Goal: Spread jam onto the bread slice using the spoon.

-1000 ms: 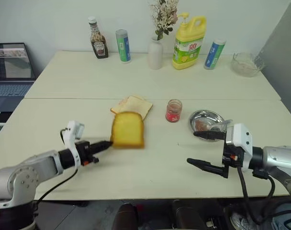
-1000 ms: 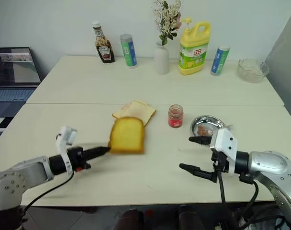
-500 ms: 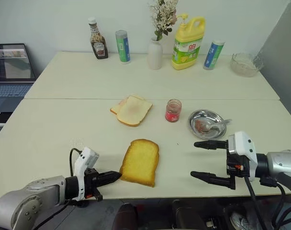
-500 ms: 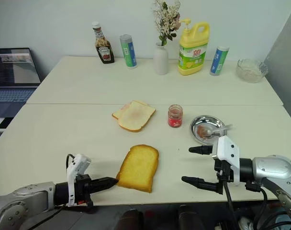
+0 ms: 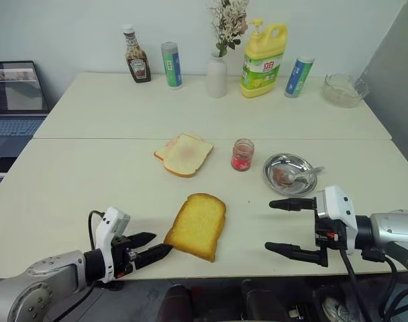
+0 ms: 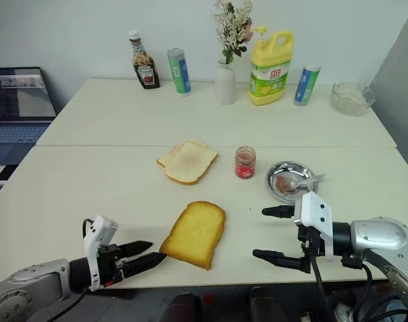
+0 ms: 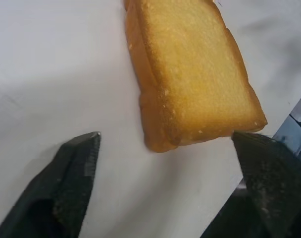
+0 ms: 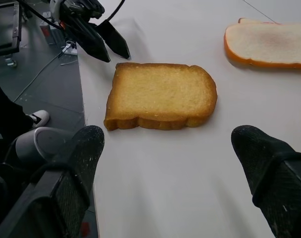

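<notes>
The golden-yellow bread slice lies flat on the table near its front edge. My left gripper is open just left of it, its black fingers a little apart from the crust and holding nothing; the left wrist view shows the bread slice just ahead of the spread fingers. My right gripper is open and empty to the right of the bread, pointing at it. The small jar of red jam stands upright further back. The silver spoon rests in a round metal dish right of the jar.
Two pale bread slices lie stacked left of the jar. A brown sauce bottle, two cans, a white vase, a yellow detergent jug and a glass bowl line the far edge. A laptop sits far left.
The bread slice, held up by my left gripper a second ago, now lies on the table near the front edge. The left gripper has opened and let go of it. The right arm shifted slightly toward the front edge.
</notes>
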`<state>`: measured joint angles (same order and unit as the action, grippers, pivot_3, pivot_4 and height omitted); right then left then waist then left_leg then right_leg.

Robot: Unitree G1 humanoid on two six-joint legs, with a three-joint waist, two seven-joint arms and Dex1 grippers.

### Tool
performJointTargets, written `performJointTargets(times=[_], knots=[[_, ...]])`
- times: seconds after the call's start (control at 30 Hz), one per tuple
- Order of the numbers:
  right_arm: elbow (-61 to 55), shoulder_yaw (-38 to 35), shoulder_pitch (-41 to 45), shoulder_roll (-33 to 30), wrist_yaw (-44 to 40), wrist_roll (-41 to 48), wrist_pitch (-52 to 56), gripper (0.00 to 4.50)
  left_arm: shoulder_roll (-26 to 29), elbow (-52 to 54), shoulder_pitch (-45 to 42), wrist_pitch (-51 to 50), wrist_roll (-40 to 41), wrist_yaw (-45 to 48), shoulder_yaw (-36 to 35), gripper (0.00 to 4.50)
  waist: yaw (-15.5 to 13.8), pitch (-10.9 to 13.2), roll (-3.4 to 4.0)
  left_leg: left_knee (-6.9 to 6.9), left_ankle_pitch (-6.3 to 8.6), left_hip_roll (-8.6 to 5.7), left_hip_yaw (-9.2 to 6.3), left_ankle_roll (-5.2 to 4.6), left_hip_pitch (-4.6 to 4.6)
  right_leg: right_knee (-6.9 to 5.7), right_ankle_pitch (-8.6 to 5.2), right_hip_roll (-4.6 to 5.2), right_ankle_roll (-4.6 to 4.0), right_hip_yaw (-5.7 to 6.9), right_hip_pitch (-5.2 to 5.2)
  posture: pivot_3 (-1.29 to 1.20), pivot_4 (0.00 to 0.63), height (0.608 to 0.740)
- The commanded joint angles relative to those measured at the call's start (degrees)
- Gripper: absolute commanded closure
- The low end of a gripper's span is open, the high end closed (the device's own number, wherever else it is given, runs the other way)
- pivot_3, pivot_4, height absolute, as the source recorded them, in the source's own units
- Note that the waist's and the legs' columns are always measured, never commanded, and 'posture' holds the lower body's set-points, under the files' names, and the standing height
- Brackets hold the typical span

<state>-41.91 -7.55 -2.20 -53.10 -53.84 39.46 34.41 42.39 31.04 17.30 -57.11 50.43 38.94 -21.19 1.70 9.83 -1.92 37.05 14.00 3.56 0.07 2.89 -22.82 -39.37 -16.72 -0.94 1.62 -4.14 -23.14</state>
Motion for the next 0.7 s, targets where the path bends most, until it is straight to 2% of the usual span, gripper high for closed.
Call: performJointTargets(times=[0.03,0.13,0.27,0.4,0.53,0.7], knots=[[0.5,-0.2,1.3,0.9,0.2,-0.4,-1.5,0.00,3.1,-0.6,0.8,5.2,-3.1,3.2,-4.4,0.10,0.0,0.0,-0.04,0.00,0.00,0.00,-0.01,0.00,0.00,-0.01,0.00,0.00,-0.01,0.01,0.00,0.00,0.150,0.740],[1.1,-1.4,1.0,1.2,0.7,-0.7,-1.7,0.00,5.6,-1.9,-1.9,13.2,-7.2,7.0,-5.6,0.10,0.0,0.0,-0.04,0.00,0.00,0.01,-0.02,0.00,0.01,-0.01,-0.03,-0.02,-0.07,0.03,-0.01,0.00,0.150,0.740],[3.2,-3.7,-0.3,4.3,4.7,-5.0,-5.6,0.00,9.1,-0.1,-12.8,27.7,-17.9,10.7,2.8,0.10,-0.9,0.0,-0.09,0.02,0.00,-0.05,-0.02,0.01,-0.04,0.03,-0.04,0.01,-0.08,0.05,0.00,0.00,0.150,0.740],[4.4,-7.8,-2.1,9.5,9.4,-6.0,-8.3,0.00,10.0,1.5,-19.3,34.8,-22.7,15.1,10.7,0.10,-1.0,0.0,-0.08,-0.03,0.01,-0.07,0.17,0.01,-0.10,0.33,0.17,0.04,-0.10,-0.09,0.05,0.00,0.150,0.740],[4.5,-13.9,-5.3,12.9,13.2,-3.4,-6.4,0.00,10.0,3.6,-24.0,33.3,-17.5,19.7,13.3,0.04,-0.6,0.0,-0.08,-0.09,0.02,0.01,0.11,0.01,-0.16,0.34,0.22,-0.01,-0.18,-0.02,-0.01,0.00,0.150,0.740],[5.6,-20.3,-7.3,18.3,21.8,5.9,-0.1,0.00,12.7,3.3,-27.2,31.3,-14.1,25.9,14.3,0.04,0.0,0.0,-0.05,-0.13,0.02,0.06,0.03,0.00,-0.11,0.25,0.20,-0.08,-0.20,0.02,0.00,0.00,0.150,0.740]])
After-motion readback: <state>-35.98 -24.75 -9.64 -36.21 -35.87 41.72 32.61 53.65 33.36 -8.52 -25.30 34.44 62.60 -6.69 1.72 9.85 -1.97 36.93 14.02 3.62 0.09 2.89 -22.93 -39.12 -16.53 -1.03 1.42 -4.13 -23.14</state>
